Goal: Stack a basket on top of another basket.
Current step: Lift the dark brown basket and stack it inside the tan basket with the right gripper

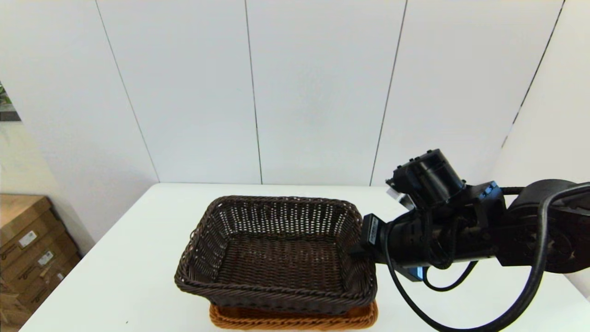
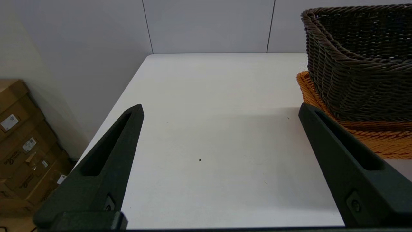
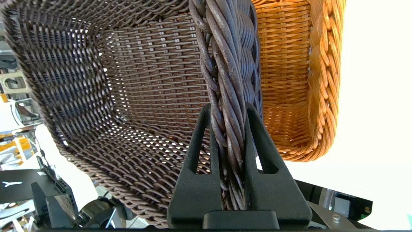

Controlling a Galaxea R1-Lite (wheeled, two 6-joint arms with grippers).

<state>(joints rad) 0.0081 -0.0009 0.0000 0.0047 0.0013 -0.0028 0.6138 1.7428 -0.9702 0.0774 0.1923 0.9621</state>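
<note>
While the right claw (image 3: 227, 111) is clamping the braided rim of the dark brown basket (image 1: 276, 251) on its right side, that basket is being held over the orange-tan basket (image 1: 295, 319) near the front edge of the white table (image 1: 138, 258). Only the right wrist view is clearly showing the two fingers (image 3: 199, 141) pinching the rim; the head view is showing just a black tip at the rim. From the head, the orange-tan basket is showing only as a strip under the dark one, cut off by the picture edge. Off to the left, the left claw (image 2: 220, 108) is hanging with fingers wide apart over bare table, with cardboard boxes (image 2: 22, 138) beside the table.
</note>
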